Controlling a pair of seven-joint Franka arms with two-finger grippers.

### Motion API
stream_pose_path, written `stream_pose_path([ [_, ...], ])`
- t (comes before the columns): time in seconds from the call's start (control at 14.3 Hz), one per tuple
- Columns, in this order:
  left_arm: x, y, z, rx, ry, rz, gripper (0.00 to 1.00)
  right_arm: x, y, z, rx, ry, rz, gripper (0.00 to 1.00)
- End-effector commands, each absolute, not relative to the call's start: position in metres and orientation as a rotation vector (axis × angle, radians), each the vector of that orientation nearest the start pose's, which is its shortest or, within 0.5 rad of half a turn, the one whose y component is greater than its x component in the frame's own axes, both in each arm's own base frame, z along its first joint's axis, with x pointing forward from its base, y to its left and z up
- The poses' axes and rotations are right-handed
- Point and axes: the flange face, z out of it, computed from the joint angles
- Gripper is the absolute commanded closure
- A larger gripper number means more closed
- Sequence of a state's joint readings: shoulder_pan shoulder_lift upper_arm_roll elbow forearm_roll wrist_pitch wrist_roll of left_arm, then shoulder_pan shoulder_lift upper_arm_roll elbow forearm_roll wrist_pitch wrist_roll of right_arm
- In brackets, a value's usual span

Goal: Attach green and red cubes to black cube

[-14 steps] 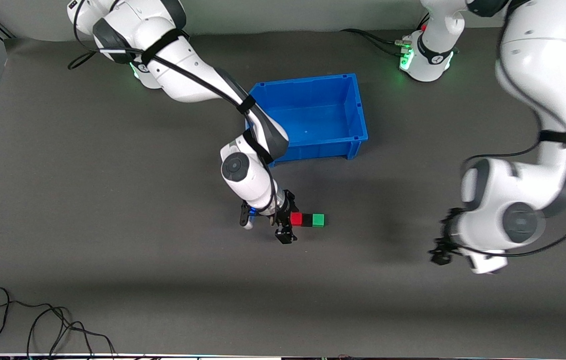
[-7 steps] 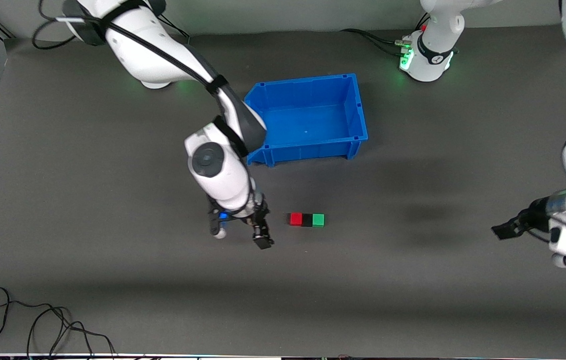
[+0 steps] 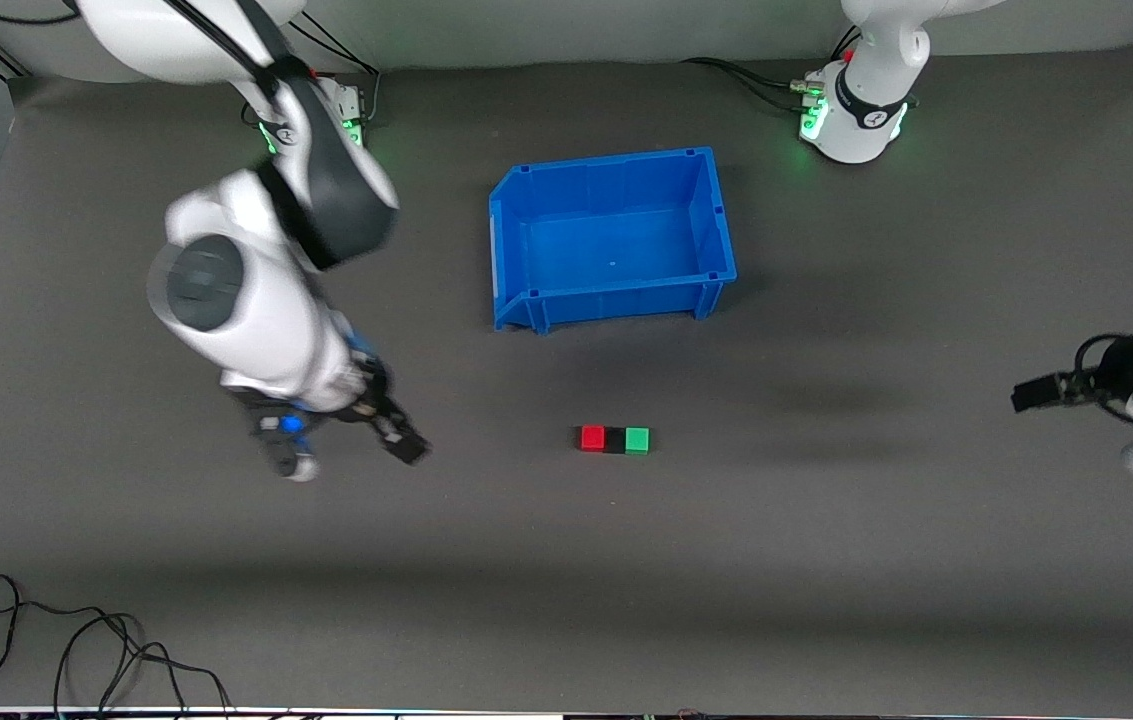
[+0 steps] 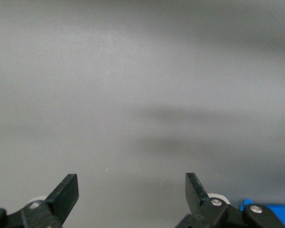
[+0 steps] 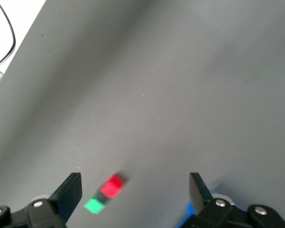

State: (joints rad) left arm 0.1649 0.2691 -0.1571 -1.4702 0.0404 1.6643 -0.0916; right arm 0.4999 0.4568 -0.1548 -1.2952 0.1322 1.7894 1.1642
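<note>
The red cube (image 3: 592,438), the black cube (image 3: 614,441) and the green cube (image 3: 637,440) sit joined in a row on the grey mat, black in the middle, nearer to the front camera than the blue bin. My right gripper (image 3: 346,440) is open and empty above the mat, off toward the right arm's end from the row. The right wrist view shows its open gripper (image 5: 134,185) with the red cube (image 5: 115,185), black cube (image 5: 104,195) and green cube (image 5: 94,205) between the jaws' lines, well below. My left gripper (image 3: 1036,392) is open and empty at the left arm's end; the left wrist view shows the gripper (image 4: 131,183) over bare mat.
An empty blue bin (image 3: 616,300) stands on the mat, farther from the front camera than the cube row. Loose black cables (image 3: 76,650) lie at the near corner at the right arm's end.
My right gripper has left the red cube and swung away toward the right arm's end. My left arm has drawn back toward its own end. The cube row has not moved.
</note>
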Motion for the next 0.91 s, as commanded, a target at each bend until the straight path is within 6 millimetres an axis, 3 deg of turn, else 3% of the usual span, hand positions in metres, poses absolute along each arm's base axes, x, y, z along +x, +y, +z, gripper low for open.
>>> stream_pose_path([
  [0.0,0.599,0.012,0.570,-3.126,-0.101,0.083,0.00,0.628,0.210,0.536,-2.951,0.936,-0.010,0.00],
  [0.35,0.565,0.003,0.609,-3.129,-0.095,0.001,0.00,0.598,0.094,0.585,-3.089,0.537,-0.112,0.00],
  [0.56,0.548,-0.001,0.603,-3.125,-0.081,0.038,0.01,0.588,0.033,0.608,-3.128,0.275,-0.162,0.00],
  [0.84,0.539,-0.001,0.594,-3.132,-0.085,0.044,0.01,0.574,-0.017,0.619,-3.150,0.052,-0.179,0.00],
])
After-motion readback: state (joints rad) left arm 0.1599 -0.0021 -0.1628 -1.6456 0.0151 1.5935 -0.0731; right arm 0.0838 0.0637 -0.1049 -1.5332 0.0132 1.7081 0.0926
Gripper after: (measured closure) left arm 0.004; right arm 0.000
